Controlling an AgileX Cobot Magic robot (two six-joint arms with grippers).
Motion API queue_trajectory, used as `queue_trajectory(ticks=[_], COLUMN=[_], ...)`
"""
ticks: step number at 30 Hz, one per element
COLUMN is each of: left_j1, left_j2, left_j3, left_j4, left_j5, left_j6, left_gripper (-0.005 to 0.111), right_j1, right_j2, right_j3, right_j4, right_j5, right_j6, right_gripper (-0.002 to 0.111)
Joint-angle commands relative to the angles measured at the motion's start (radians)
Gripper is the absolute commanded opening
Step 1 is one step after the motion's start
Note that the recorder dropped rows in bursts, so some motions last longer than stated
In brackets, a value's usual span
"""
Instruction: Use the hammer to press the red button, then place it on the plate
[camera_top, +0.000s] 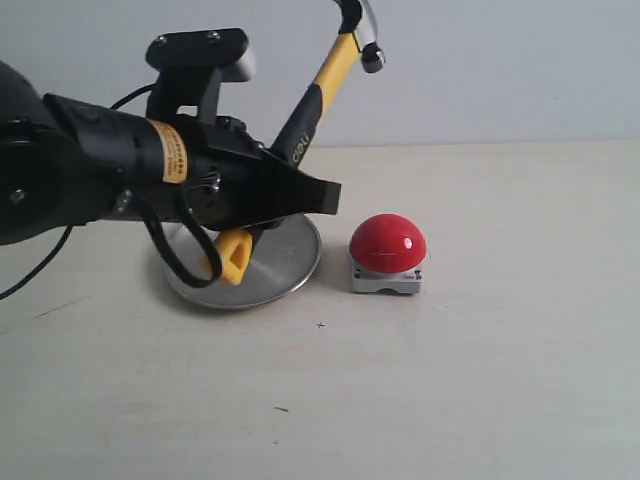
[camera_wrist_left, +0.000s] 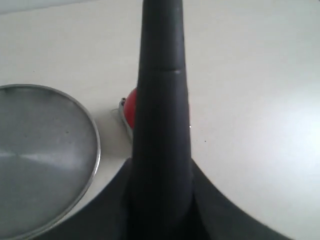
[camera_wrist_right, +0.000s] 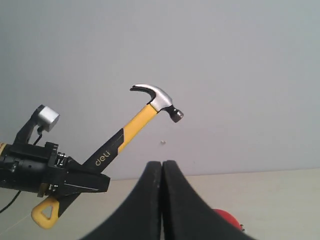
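Note:
My left gripper (camera_top: 298, 195) is shut on the hammer (camera_top: 325, 85), gripping the black lower part of its handle. The hammer tilts up to the right. Its metal head (camera_top: 362, 25) is high above the table and its yellow looped end (camera_top: 232, 255) hangs over the plate (camera_top: 285, 275). The red button (camera_top: 388, 243) sits on its grey base just right of the plate, below the raised head. In the left wrist view the black handle (camera_wrist_left: 162, 100) covers most of the red button (camera_wrist_left: 130, 106), beside the plate (camera_wrist_left: 45, 150). My right gripper (camera_wrist_right: 162, 167) is shut and empty, facing the hammer (camera_wrist_right: 142, 120).
The beige table (camera_top: 480, 380) runs up to a pale wall behind. My left arm (camera_top: 90, 170) and its cable reach in from the left above the plate. The right arm does not show in the exterior view.

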Motion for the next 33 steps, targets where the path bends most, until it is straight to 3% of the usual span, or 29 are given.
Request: queue_trajectory(ticks=[1, 7, 14, 18, 21, 23, 25, 26, 28, 33], left_j1=[0.046, 0.106, 0.152, 0.211, 0.292, 0.392, 0.495, 0.537, 0.618, 0.632], left_j2=[-0.064, -0.108, -0.112, -0.112, -0.112, -0.112, -0.086, -0.073, -0.032, 0.035], left_j3=[0.075, 0.153, 0.154, 0.152, 0.116, 0.1, 0.1, 0.106, 0.183, 0.228], left_j4=[-0.028, -0.028, -0.036, -0.194, -0.504, -1.014, -1.451, -1.567, -1.972, -1.995], left_j5=[-0.122, -0.112, 0.04, 0.154, 0.279, 0.339, 0.474, 0.545, 0.65, 0.553], left_j6=[-0.011, -0.036, 0.032, 0.247, 0.61, 1.115, 1.472, 1.579, 1.851, 1.913], left_gripper=[0.0, 0.0, 0.0, 0.0, 0.0, 0.0, 0.0, 0.0, 0.0, 0.0], right_j1=[-0.001, -0.001, -0.001, -0.001, -0.001, -0.001, -0.001, -0.001, -0.001, -0.001], right_j2=[-0.006, -0.006, -0.006, -0.006, -0.006, -0.006, -0.006, -0.006, -0.006, -0.006], right_j3=[0.006, 0.006, 0.006, 0.006, 0.006, 0.006, 0.006, 0.006, 0.006, 0.006], right_j4=[-0.008, -0.008, -0.008, -0.008, -0.008, -0.008, -0.008, -0.008, -0.008, -0.008], right_j5=[0.004, 0.01, 0.015, 0.016, 0.016, 0.018, 0.018, 0.018, 0.021, 0.021], right_j6=[-0.012, -0.012, -0.012, -0.012, -0.019, -0.02, -0.02, -0.02, -0.02, -0.02], right_gripper=[0.0, 0.0, 0.0, 0.0, 0.0, 0.0, 0.0, 0.0, 0.0, 0.0])
